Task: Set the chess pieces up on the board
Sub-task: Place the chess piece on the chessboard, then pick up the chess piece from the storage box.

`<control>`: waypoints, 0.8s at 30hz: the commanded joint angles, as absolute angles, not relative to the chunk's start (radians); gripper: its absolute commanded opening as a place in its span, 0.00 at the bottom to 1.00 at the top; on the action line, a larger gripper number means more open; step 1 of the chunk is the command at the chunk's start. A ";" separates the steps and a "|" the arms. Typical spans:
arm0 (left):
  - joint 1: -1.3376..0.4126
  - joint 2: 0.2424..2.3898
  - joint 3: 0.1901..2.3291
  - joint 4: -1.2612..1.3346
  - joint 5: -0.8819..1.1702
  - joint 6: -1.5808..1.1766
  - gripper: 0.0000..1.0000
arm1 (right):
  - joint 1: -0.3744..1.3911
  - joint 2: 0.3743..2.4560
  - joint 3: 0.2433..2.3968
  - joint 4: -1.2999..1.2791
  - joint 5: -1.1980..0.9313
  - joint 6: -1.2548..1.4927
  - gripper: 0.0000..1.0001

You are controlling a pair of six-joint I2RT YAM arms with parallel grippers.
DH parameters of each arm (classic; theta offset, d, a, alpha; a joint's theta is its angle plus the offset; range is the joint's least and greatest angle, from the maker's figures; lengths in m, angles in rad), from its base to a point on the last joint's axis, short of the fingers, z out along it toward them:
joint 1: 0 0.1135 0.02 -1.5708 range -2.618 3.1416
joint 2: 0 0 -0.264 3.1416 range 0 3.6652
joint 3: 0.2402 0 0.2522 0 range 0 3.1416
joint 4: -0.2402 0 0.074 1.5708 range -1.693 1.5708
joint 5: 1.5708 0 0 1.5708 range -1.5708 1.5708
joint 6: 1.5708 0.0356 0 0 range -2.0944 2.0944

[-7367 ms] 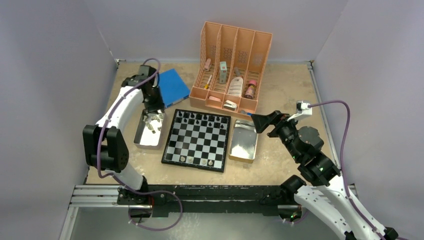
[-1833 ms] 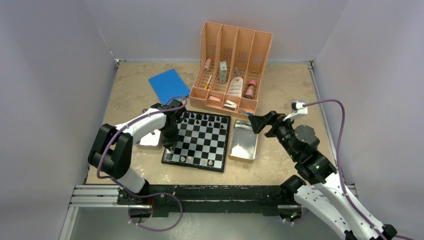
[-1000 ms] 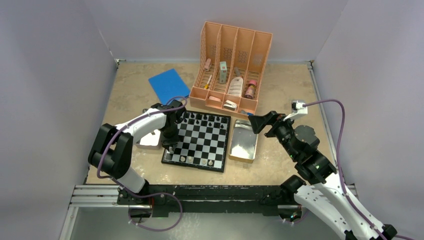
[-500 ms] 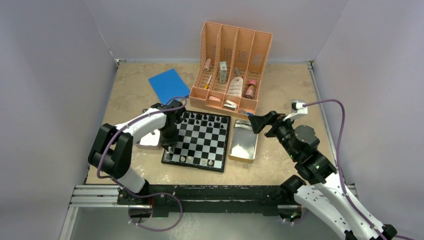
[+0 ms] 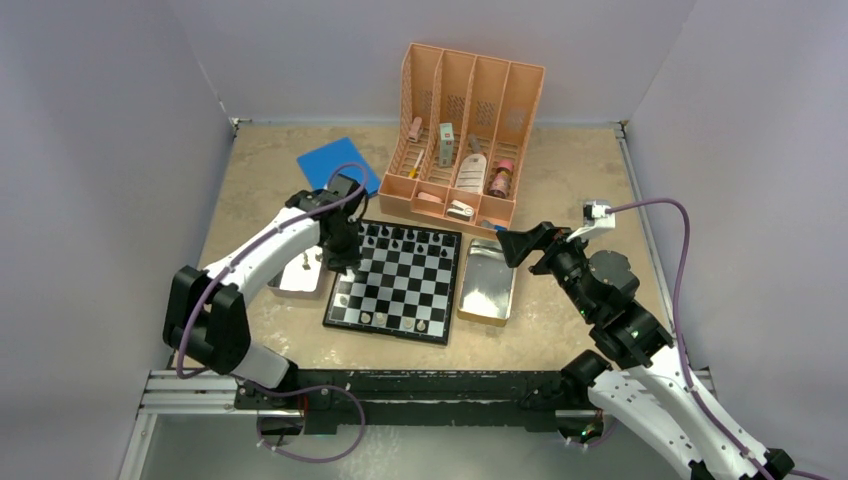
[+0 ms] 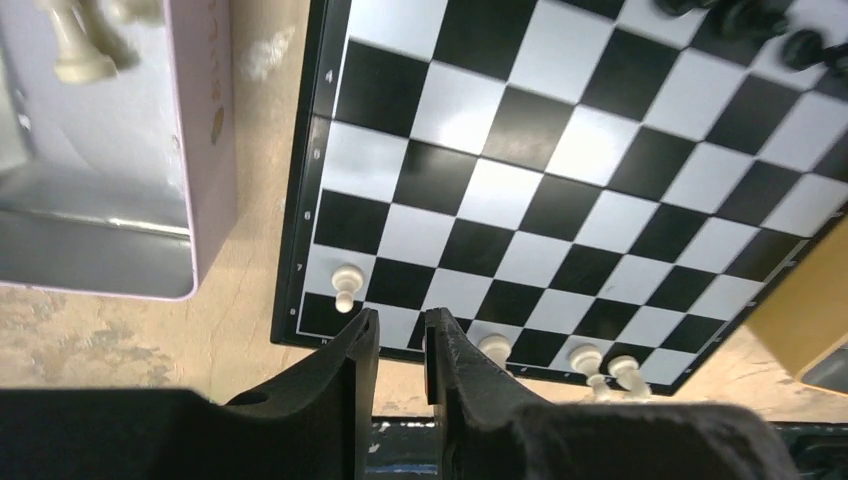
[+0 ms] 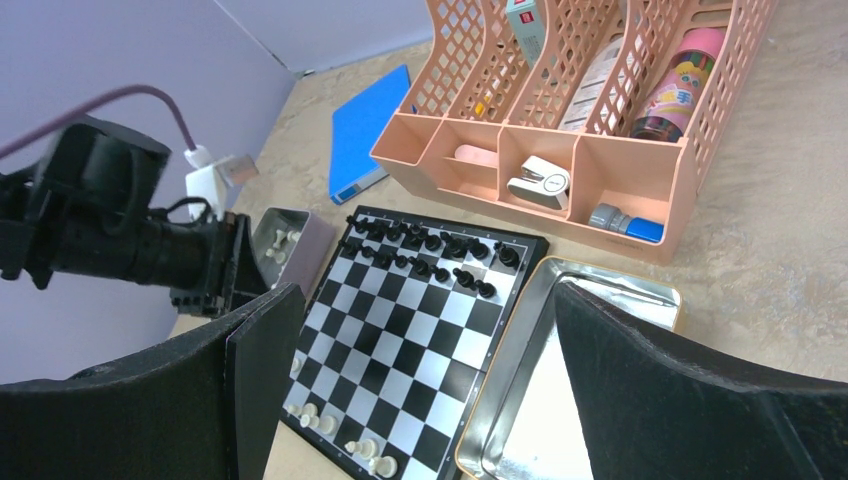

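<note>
The board lies mid-table. Black chess pieces fill its far rows, and a few white ones stand along the near row. In the left wrist view a white pawn stands alone near the board's left edge. Just beside it hovers my left gripper, its jaws a narrow gap apart with nothing between them. From above, that left gripper hangs over the board's left edge. My right gripper is wide open and empty, raised over the far end of the right tray.
A silver tray left of the board holds more white pieces. A gold-rimmed tray lies to the right. The peach organizer with bottles stands behind. A blue book lies at the back left.
The left arm has lifted and drawn back from the board's near left corner, its jaws parting slightly. The white pawn stands free on the board. The right arm has not moved.
</note>
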State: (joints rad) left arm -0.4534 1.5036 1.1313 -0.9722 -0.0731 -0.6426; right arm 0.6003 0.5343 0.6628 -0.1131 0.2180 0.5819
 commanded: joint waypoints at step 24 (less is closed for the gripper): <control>-0.007 1.636 1.249 -0.789 0.040 -0.413 0.21 | 0.603 0.524 0.672 -0.059 0.193 0.559 0.98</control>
State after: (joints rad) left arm -0.0204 1.5948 1.2160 -0.8192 -0.0101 -0.4534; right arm 0.6003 0.5335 0.6628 -0.1131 0.2089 0.5755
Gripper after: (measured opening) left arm 0.207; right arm 0.973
